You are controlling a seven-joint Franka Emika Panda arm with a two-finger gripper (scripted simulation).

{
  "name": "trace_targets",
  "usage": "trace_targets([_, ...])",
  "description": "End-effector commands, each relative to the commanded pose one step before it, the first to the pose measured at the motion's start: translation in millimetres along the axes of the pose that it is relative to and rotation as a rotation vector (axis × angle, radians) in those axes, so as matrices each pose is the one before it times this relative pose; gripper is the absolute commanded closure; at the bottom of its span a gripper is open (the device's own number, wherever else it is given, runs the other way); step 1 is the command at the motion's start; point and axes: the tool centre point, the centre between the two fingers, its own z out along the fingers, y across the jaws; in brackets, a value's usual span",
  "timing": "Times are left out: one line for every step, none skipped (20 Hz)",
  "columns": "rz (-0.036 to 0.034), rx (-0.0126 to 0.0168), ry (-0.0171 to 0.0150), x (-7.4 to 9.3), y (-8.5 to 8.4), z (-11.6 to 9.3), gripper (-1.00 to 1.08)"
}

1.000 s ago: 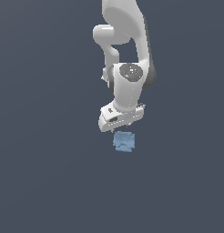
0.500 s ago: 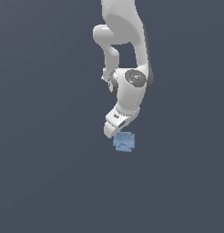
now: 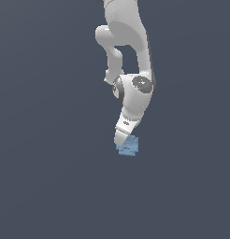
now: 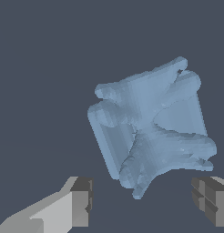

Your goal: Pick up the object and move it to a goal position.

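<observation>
A: Below the wrist, the blue lump (image 4: 150,129) sits on the dark desk (image 3: 46,186), right under the white arm (image 3: 131,100). You're low over it; in the exterior view the hand overlaps its upper edge.

B: Grip status?

A: Jaws (image 4: 143,205) are apart, narrower than the lump's full width, holding nothing. Wrist view shows both fingertips (image 4: 81,200) with bare desk between them. The lump lies just beyond the gap, not inside it. I see no contact with either pad.

B: So you'd close now?

A: No. Your main risk is closing on nothing, or nipping just one corner. The lump sits turned at an angle to the closing line, so the pads would likely meet edges, not flat faces.

B: Consequence?

A: It could twist or squirt out as you squeeze. Its faces are ridged and uneven, so expect few contact points and a weak hold.

B: Anything else?

A: If you descend off-centre, one finger may land on top of the lump and shove it away. I'd get it centred between the fingers first, and square the wrist to its faces if you can.

B: Goal position?

A: Not visible in either view, so I can't tell you where it is.
</observation>
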Motion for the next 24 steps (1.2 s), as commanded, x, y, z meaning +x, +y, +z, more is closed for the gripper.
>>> trace_targets([-0.06311, -0.00481, -0.00382, 0.92, -2.12, 3.46, -0.60])
trace_targets([-0.01992, -0.00134, -0.00122, 0.36, -0.72, 1.13, -0.60])
trace_targets([-0.01804, -0.00119, -0.00109, 0.34, -0.65, 1.02, -0.60])
trace_targets([-0.01615, -0.00104, -0.00097, 0.32, -0.58, 0.91, -0.60])
trace_targets([-0.01425, -0.00091, -0.00084, 0.29, -0.51, 0.80, -0.60])
trace_targets([-0.01236, -0.00077, -0.00073, 0.27, -0.45, 0.69, -0.60])
trace_targets([-0.01046, -0.00065, -0.00061, 0.23, -0.38, 0.58, -0.60])
trace_targets([-0.00857, -0.00052, -0.00050, 0.20, -0.31, 0.48, -0.60])
trace_targets([-0.00664, -0.00040, -0.00038, 0.14, -0.23, 0.37, -0.60])
trace_targets([-0.00477, -0.00029, -0.00027, 0.12, -0.17, 0.26, -0.60])
trace_targets([-0.00284, -0.00017, -0.00016, 0.06, -0.10, 0.16, -0.60])
trace_targets([-0.00097, -0.00006, -0.00006, 0.03, -0.04, 0.05, -0.60])
trace_targets([0.00598, 0.00064, 0.00028, -0.11, 0.10, -0.21, -0.60])
trace_targets([0.00000, 0.00000, 0.00000, -0.04, 0.01, 0.36, -0.60])
trace_targets([0.00000, 0.00000, 0.00000, -0.12, 0.04, 1.08, -0.60])
trace_targets([-0.00069, -0.00007, -0.00003, 0.19, -0.08, 1.77, -0.60])
trace_targets([-0.00069, -0.00006, -0.00003, 0.10, -0.07, 2.50, -0.60])
trace_targets([-0.00069, -0.00005, -0.00002, 0.00, -0.06, 3.22, -0.60])
trace_targets([-0.00069, -0.00004, -0.00002, -0.10, -0.07, 3.95, -0.60])
trace_targets([-0.00097, -0.00005, -0.00002, -0.03, -0.15, 4.49, -0.60])
trace_targets([-0.00098, -0.00004, -0.00001, 0.02, -0.19, 3.95, -0.60])
trace_targets([-0.00069, -0.00002, 0.00000, -0.06, -0.16, 3.24, -0.60])
trace_targets([-0.00069, -0.00001, 0.00000, 0.03, -0.17, 2.52, -0.60])
trace_targets([-0.00049, -0.00001, 0.00000, 0.01, -0.12, 1.80, -0.60])
